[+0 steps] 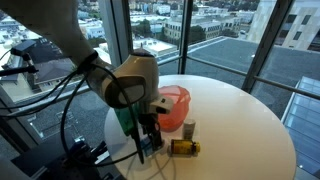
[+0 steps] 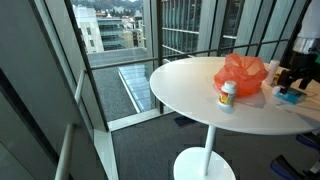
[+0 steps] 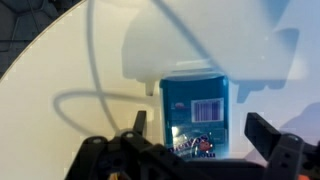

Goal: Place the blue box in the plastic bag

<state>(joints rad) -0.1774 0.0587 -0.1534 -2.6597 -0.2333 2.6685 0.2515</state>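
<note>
The blue box (image 3: 195, 112) lies flat on the round white table (image 1: 240, 120), barcode side up. In the wrist view it sits between my two open fingers, which stand apart from its sides. My gripper (image 3: 200, 135) is open and low over the box. In both exterior views the gripper (image 1: 148, 140) (image 2: 285, 80) is at the table's edge, with the box (image 2: 291, 96) just under it. The red-orange plastic bag (image 1: 175, 105) (image 2: 243, 72) rests on the table right beside the gripper.
A yellow bottle with a white cap (image 2: 228, 94) (image 1: 184, 147) stands on the table close to the bag. Cables hang from the arm. Glass walls surround the table, with a city view beyond.
</note>
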